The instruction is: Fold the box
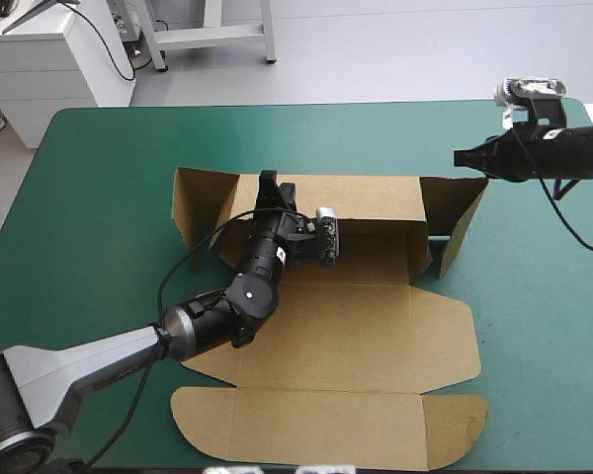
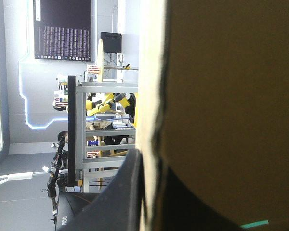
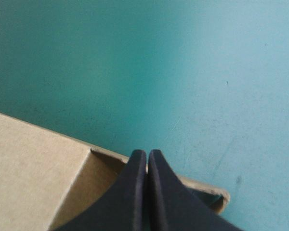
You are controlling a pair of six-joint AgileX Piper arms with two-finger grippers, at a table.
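The brown box (image 1: 346, 336) lies in the table's middle with its back wall raised, a side flap standing at each end and the lid flat toward the front edge. My left gripper (image 1: 268, 181) sits at the back wall's top edge near the left flap. In the left wrist view the board (image 2: 231, 96) runs between the black fingers (image 2: 120, 192), so the gripper (image 2: 151, 166) is shut on it. My right gripper (image 1: 459, 156) is shut with nothing in it, at the right flap's upper corner. Its tips (image 3: 147, 153) hang over the flap's edge (image 3: 33, 163); contact is unclear.
The teal-green cover (image 1: 99, 197) stretches wide to the left of the box and ahead of the right gripper (image 3: 192, 72). The lid's rounded tabs (image 1: 455, 420) reach close to the front edge. A white cabinet (image 1: 49, 59) stands beyond the far left corner.
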